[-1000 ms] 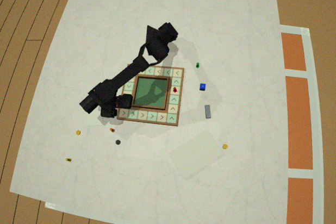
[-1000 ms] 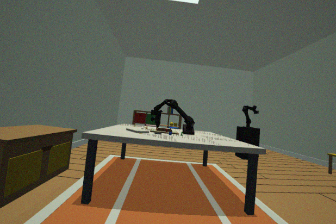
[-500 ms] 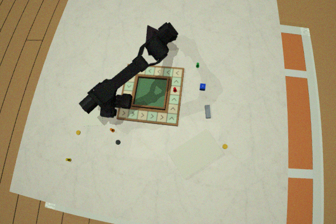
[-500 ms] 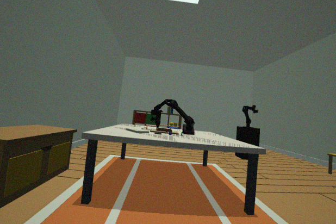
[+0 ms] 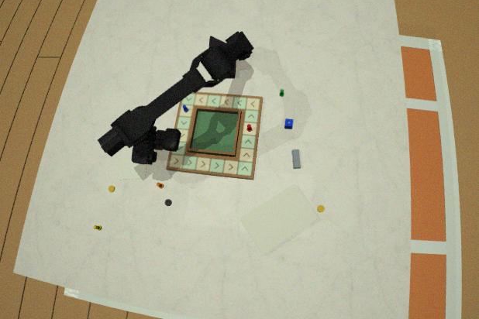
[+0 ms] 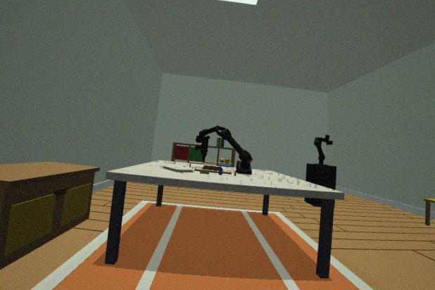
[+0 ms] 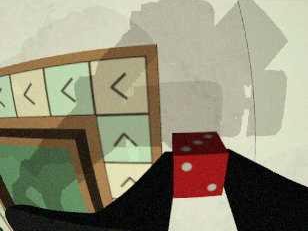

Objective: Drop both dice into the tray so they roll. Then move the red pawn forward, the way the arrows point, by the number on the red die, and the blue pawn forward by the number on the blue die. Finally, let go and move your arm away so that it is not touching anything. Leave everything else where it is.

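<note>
My gripper (image 7: 197, 158) (image 6: 204, 160) is shut on the red die (image 7: 199, 176) and holds it above the table, beside a corner of the board (image 7: 154, 99). The arm hides the die in the top view. The blue die (image 5: 288, 124) (image 6: 220, 172) lies on the table right of the board. The tray (image 5: 238, 134) (image 7: 97, 144) in the board's middle has a green floor, with no die visible in it. The red pawn (image 5: 249, 128) stands on the right column, third square from the top. The blue pawn (image 5: 185, 108) is on the left column, just below the top corner square.
A green pawn (image 5: 281, 93) and grey block (image 5: 296, 159) are right of the board. An orange pawn (image 5: 160, 185), dark disc (image 5: 168, 202), yellow disc (image 5: 111, 189) and yellow pawn (image 5: 98, 228) are lower left. A pale slab (image 5: 280, 220) and another yellow disc (image 5: 320, 208) are lower right.
</note>
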Motion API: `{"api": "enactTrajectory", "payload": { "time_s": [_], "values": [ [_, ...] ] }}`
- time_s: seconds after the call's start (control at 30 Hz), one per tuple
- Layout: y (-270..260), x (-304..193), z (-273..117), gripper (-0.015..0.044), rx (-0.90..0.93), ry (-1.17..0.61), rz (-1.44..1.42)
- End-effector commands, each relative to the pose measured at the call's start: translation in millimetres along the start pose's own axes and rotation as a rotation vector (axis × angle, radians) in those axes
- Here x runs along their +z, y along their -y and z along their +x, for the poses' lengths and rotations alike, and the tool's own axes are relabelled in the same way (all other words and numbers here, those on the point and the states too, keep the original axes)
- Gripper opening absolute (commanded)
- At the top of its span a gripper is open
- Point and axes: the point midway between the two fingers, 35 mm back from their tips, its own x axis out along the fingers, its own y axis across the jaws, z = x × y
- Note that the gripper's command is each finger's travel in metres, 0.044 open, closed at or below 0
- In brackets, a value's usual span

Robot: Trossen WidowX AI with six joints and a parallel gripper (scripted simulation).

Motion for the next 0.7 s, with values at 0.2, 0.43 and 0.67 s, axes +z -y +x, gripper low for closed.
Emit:
{"api": "enactTrajectory", "payload": {
  "time_s": [0.2,0.43,0.67],
  "values": [
    [2.5,-2.9,-47.5,0.0000,-0.006,-0.002,-0.005],
    [1.7,-4.9,-58.6,0.0000,-0.005,-0.003,0.000],
    [-18.7,-7.0,-58.0,0.0000,-0.006,-0.002,0.181]
  ]
}}
